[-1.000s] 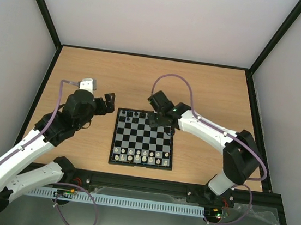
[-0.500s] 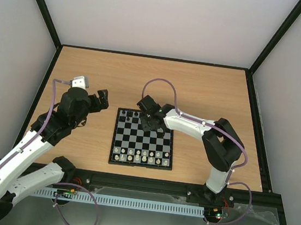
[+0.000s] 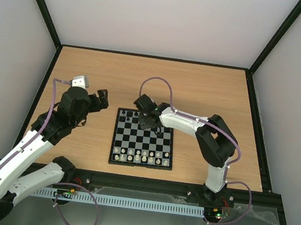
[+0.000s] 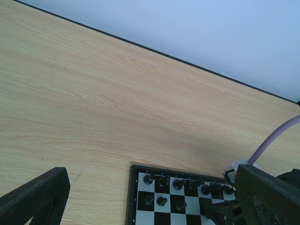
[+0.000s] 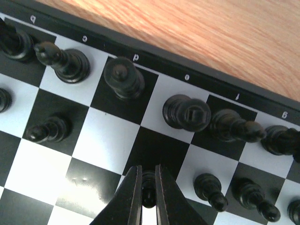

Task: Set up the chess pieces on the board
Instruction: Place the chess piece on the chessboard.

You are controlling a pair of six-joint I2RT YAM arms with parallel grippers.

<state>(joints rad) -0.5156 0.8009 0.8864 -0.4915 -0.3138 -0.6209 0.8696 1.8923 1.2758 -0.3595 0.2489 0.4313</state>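
— What can we read here?
— Only small pale letters on the black frame (image 5: 159,66) of the board (image 5: 108,136), seen from the right wrist: c, d, e and g are clear to us.
— And the other two marks?
— We take them for b and f, though we cannot be sure.

Chess pieces (image 5: 124,77): glossy black plastic, catching highlights. Board (image 5: 108,140): smooth, semi-gloss squares (faint scuffs toward 7 o'clock, right wrist view). Table (image 4: 93,93): matt wood-grain surface. Right gripper (image 5: 147,174): fingers (image 5: 127,199) of smooth black plastic with dull sheen.
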